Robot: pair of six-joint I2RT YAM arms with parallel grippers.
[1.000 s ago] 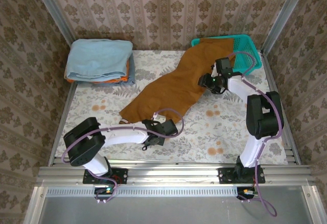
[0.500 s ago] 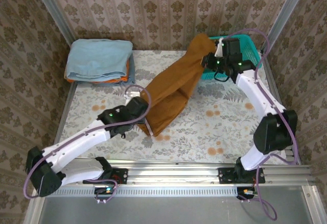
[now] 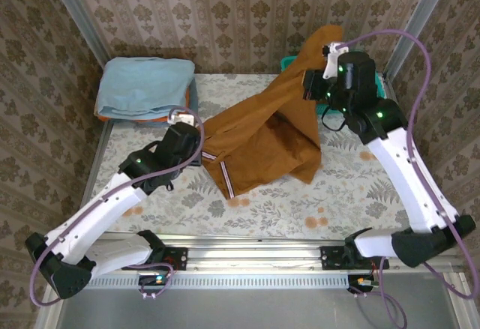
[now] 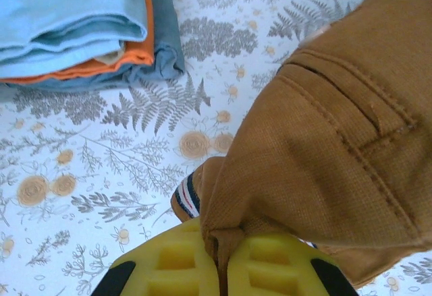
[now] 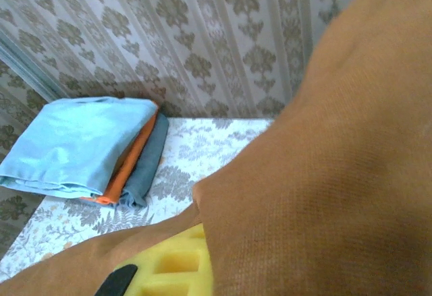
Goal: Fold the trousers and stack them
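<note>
Floral tablecloth (image 3: 337, 186) under the overhead camera: folded stack (image 3: 146, 89) at 10 o'clock, left gripper (image 3: 201, 136) pinching the trousers (image 3: 262, 138) at centre, right gripper (image 3: 313, 82) clamping them aloft at 2 o'clock. The left wrist view resolves pocket stitching (image 4: 351, 114) that blurs from overhead.

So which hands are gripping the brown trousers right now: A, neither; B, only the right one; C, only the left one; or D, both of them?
D: the left hand pinches the trousers beside the striped waistband trim, and the right hand holds the other end up in the air.
</note>
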